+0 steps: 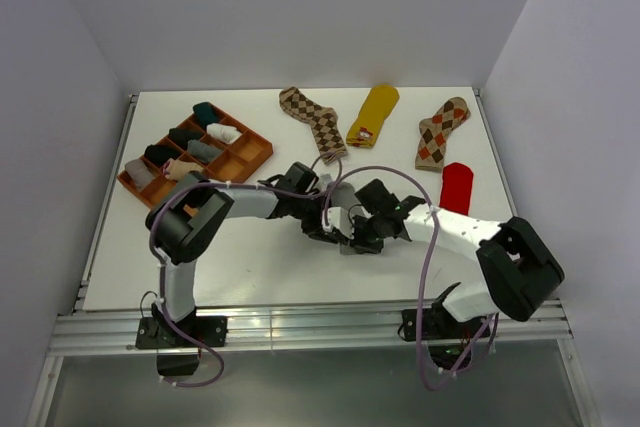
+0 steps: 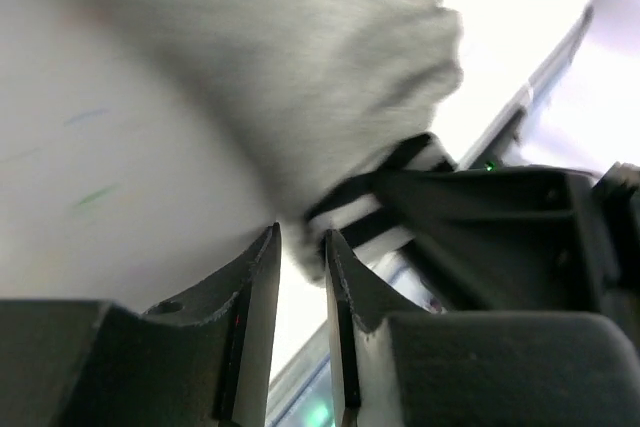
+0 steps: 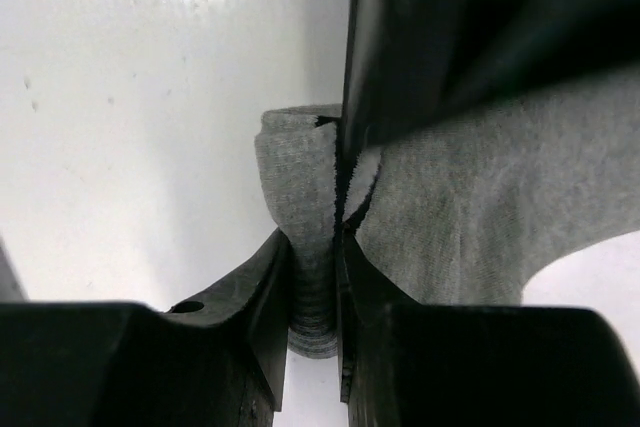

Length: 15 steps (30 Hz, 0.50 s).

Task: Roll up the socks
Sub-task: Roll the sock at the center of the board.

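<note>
Right wrist: right gripper (image 3: 312, 243) pinches grey sock (image 3: 450, 217) (black-striped).

Looks like a robotics lab test cell, not anybody's home. White tabletop (image 1: 270, 272) boxed in by bare white walls (image 1: 300, 7), metal rail (image 1: 300, 325) along its near edge, left arm (image 1: 190, 227) and right arm (image 1: 470, 237) bolted there, cables (image 1: 424, 287) dangling. Socks (image 1: 372, 112) and a tray (image 1: 258, 152) sit at its far side like test props.
</note>
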{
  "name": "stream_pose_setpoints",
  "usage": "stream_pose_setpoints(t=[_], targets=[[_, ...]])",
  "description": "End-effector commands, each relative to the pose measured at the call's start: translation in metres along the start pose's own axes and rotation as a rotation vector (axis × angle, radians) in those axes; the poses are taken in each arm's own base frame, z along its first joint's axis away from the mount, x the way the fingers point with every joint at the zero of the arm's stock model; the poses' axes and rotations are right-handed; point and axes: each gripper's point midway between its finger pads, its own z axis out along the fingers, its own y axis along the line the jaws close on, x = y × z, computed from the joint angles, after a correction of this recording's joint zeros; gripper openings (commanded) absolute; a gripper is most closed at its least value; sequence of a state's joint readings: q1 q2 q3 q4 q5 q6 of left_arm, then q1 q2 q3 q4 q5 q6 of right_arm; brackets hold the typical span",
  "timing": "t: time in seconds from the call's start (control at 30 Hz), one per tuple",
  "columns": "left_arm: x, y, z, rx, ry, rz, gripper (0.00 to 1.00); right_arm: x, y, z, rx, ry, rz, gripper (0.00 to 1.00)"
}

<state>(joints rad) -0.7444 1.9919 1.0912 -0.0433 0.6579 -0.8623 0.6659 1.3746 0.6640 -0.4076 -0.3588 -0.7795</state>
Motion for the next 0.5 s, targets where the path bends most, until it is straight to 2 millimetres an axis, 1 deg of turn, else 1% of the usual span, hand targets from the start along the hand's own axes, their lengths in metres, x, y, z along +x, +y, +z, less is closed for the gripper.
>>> stream_pose_setpoints(t=[0.0, 0.07, 0.1, 0.13, 0.17, 0.2, 0.23, 0.27, 0.3, 0.33, 0.37, 0.4, 0.43, 0.47], targets=[[-0.031, 0.014, -0.021, -0.056, -0.191, -0.011, 0.29, 0.012, 0.021, -0.009, -0.168, 0.032, 0.107, 0.11], [-0.031, 0.014, -0.031, -0.049, -0.242, -0.019, 0.31, 0.015, 0.018, -0.011, -0.204, 0.018, 0.151, 0.11], [-0.034, 0.011, -0.034, -0.038, -0.268, -0.009, 0.31, 0.019, 0.022, -0.013, -0.234, 0.035, 0.176, 0.11], [-0.031, 0.011, -0.039, -0.039, -0.283, -0.007, 0.31, 0.018, 0.018, -0.011, -0.262, 0.042, 0.183, 0.11], [-0.034, 0.012, -0.042, -0.049, -0.311, -0.003, 0.31, 0.019, 0.017, -0.013, -0.285, 0.041, 0.206, 0.11], [-0.034, 0.012, -0.044, -0.047, -0.327, 0.003, 0.31, 0.02, 0.027, -0.016, -0.358, 0.049, 0.249, 0.11], [-0.034, 0.009, -0.05, -0.038, -0.353, 0.021, 0.31, 0.016, 0.021, -0.015, -0.394, 0.041, 0.255, 0.11], [-0.036, 0.011, -0.052, -0.046, -0.382, 0.028, 0.29, 0.016, 0.021, -0.015, -0.431, 0.042, 0.277, 0.11], [-0.036, 0.01, -0.055, -0.039, -0.396, 0.037, 0.25, 0.018, 0.028, -0.022, -0.497, 0.055, 0.332, 0.11], [-0.036, 0.007, -0.059, -0.025, -0.417, 0.057, 0.25, 0.011, 0.016, -0.024, -0.502, 0.042, 0.326, 0.11], [-0.035, 0.005, -0.061, -0.017, -0.425, 0.068, 0.24, 0.017, 0.018, -0.017, -0.558, 0.069, 0.371, 0.11], [-0.037, 0.006, -0.062, -0.02, -0.444, 0.076, 0.24, 0.019, 0.023, -0.025, -0.615, 0.09, 0.42, 0.11], [-0.035, 0.004, -0.065, -0.021, -0.458, 0.107, 0.25, 0.011, 0.012, -0.026, -0.635, 0.06, 0.413, 0.11], [-0.034, 0.002, -0.065, -0.03, -0.467, 0.127, 0.26, 0.014, 0.015, -0.022, -0.691, 0.07, 0.452, 0.11]])
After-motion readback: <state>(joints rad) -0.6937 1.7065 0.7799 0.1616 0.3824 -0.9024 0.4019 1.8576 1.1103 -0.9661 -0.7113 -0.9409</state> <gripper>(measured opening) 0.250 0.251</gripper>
